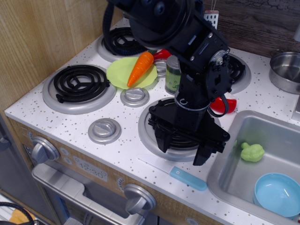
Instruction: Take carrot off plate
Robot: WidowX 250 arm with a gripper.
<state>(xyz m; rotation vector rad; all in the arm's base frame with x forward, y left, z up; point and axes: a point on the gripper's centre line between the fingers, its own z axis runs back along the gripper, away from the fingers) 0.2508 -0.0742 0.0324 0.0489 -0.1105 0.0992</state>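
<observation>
The orange carrot point(140, 67) lies on the lime-green plate point(119, 74) between the two left burners, its point toward the front and its wide end toward the back. My gripper point(183, 147) hangs over the front right burner point(151, 132), to the right of and nearer than the plate. Its jaws are open and empty, well apart from the carrot. The arm's black body hides part of the back of the stove.
A silver-green can point(173, 75) stands just right of the plate. A red object point(224, 106) sits behind the arm. A steel pot point(286, 70) is at the back right. The sink point(234, 154) holds a green toy point(252, 152) and a light blue bowl point(280, 193). A blue-handled knife point(187, 178) lies at the front edge.
</observation>
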